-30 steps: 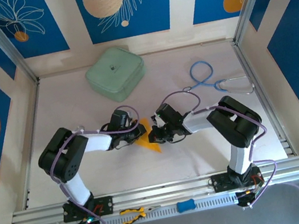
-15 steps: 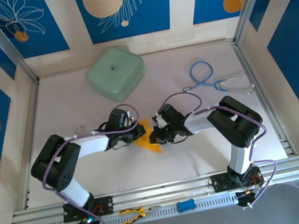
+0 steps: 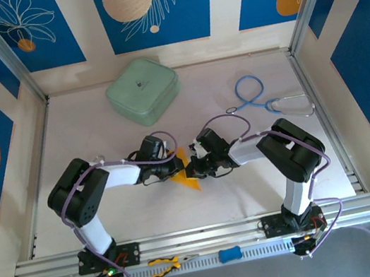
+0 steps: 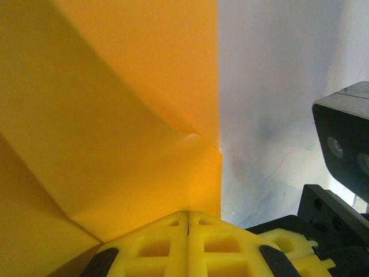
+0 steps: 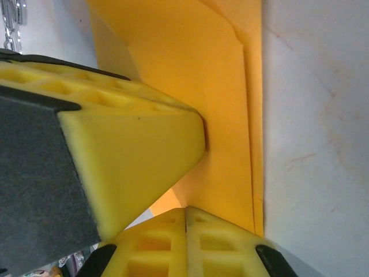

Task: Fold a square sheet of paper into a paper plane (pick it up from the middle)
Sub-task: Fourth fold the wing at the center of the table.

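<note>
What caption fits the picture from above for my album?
The left gripper and right gripper, both shut, meet at a thin, creased orange-yellow paper sheet on the white table.

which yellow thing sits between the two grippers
The folded orange-yellow paper, mid-table, with the left gripper and right gripper shut on it. The yellow-handled pliers lie apart on the front rail.
</note>
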`<action>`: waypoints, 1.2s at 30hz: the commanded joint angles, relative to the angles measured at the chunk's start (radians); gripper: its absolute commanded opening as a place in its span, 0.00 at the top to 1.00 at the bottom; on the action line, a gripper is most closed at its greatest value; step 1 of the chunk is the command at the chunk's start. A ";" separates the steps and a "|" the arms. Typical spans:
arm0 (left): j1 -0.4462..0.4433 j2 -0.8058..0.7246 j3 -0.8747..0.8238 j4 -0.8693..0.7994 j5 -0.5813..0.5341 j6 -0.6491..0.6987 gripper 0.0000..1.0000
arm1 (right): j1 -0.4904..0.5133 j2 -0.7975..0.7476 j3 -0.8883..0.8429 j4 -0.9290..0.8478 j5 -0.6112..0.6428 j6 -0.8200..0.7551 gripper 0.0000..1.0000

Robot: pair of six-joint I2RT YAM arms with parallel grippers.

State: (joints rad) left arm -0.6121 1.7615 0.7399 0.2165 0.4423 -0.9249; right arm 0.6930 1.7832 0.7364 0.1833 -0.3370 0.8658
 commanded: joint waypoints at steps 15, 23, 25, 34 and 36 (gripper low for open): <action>0.173 0.076 0.079 -0.094 -0.050 0.072 1.00 | 0.003 0.032 -0.106 -0.115 0.041 -0.005 0.97; 0.231 0.095 0.123 -0.173 -0.088 0.105 1.00 | 0.003 0.026 -0.109 -0.115 0.034 -0.010 0.97; 0.247 0.096 0.117 -0.172 -0.089 0.109 1.00 | 0.003 0.025 -0.109 -0.115 0.033 -0.013 0.97; 0.268 0.098 0.138 -0.204 -0.114 0.115 1.00 | 0.000 0.032 -0.101 -0.117 0.018 -0.025 0.97; 0.270 0.097 0.147 -0.216 -0.125 0.115 1.00 | -0.001 0.032 -0.101 -0.118 0.014 -0.028 0.97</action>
State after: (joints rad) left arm -0.3870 1.8233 0.8707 0.0696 0.4740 -0.8333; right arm 0.6922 1.7763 0.6918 0.2665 -0.3416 0.8639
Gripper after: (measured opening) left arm 0.064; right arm 0.063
